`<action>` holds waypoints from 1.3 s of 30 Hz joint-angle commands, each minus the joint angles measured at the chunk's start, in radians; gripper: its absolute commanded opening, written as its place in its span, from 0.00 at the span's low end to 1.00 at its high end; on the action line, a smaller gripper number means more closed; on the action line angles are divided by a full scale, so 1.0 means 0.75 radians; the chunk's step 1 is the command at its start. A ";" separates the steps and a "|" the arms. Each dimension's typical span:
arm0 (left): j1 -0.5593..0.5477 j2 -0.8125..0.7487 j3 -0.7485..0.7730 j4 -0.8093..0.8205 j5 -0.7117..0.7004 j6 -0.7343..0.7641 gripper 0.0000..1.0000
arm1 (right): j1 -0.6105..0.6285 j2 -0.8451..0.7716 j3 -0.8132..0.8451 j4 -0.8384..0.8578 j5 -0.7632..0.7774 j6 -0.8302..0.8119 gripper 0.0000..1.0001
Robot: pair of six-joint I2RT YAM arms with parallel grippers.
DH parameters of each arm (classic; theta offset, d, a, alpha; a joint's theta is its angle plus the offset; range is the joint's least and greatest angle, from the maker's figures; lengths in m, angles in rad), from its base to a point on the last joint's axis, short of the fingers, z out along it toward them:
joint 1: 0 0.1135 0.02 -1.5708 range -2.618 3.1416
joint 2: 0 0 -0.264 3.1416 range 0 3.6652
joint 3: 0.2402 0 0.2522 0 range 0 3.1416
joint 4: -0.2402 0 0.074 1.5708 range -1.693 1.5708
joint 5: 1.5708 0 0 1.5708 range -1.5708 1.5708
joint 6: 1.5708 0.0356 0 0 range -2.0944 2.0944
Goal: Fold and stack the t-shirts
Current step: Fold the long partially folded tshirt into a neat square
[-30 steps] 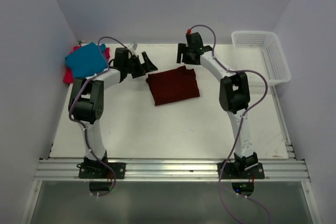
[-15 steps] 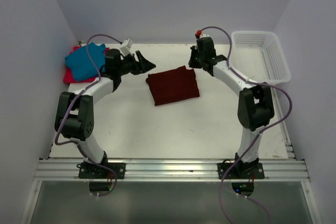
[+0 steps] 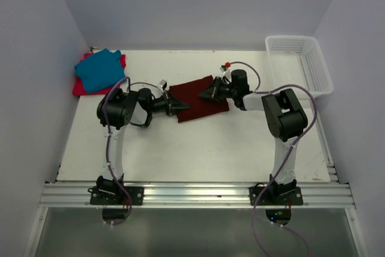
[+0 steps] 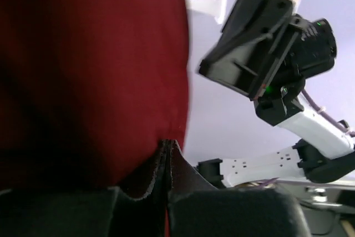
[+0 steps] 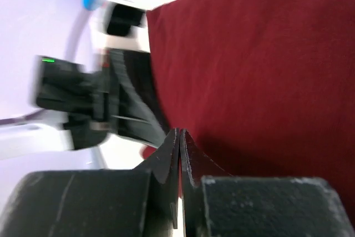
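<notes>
- Lying folded into a flat rectangle near the middle of the white surface (image 3: 180, 148), one maroon shirt (image 3: 198, 97) is sitting between the two arms.
- Two more shirts are resting in the far left corner, well apart from it. One teal shirt (image 3: 99, 70) is lying on top of one red-pink shirt (image 3: 79, 88), whose edges are showing underneath.
- That is making three shirts in all, two stacked and one alone.
- The left arm (image 3: 111, 142) is hanging low over the surface with its wrist pointing right. The left fingers (image 3: 173, 108) are clamping together on the near left edge of the maroon shirt. Its wrist camera is showing the tips meeting right at the hem, with the cloth pinched between them.
- The right arm (image 3: 283, 112) is hanging low too, with its wrist pointing left. The right fingers (image 3: 209, 93) are clamping together on the far right part of the same shirt. Its wrist camera is showing the tips meeting on the maroon cloth.
- So two sets of fingers are gripping one shirt from opposite sides, and the teal and red-pink shirts are lying untouched.
- One white mesh basket (image 3: 301, 67) is standing at the far right edge of the surface, well apart from all three shirts.
- Each wrist camera is catching the other arm across the maroon cloth, though the right one is showing it blurred.
</notes>
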 commanded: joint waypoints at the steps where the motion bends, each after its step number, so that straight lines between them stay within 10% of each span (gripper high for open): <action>1: -0.058 0.094 -0.010 0.961 0.076 -0.271 0.00 | -0.014 0.078 -0.060 0.494 -0.202 0.279 0.00; 8: -0.069 -0.051 -0.119 0.122 -0.039 0.286 0.00 | -0.014 0.139 -0.036 0.213 -0.063 0.112 0.00; 15: -0.067 -0.192 -0.088 -0.186 -0.096 0.463 0.00 | -0.014 0.150 0.071 -0.170 0.125 -0.101 0.00; 22: -0.108 -0.574 -0.023 -0.977 -0.584 1.071 0.48 | -0.014 0.003 -0.005 -0.033 0.044 -0.195 0.00; 26: -0.138 -0.729 -0.011 -1.270 -0.920 1.133 0.72 | -0.014 -0.055 0.011 -0.017 0.038 -0.220 0.00; 39: -0.181 -0.797 -0.393 -1.183 -0.959 0.759 0.75 | 0.005 -0.122 0.018 -0.199 0.128 -0.342 0.00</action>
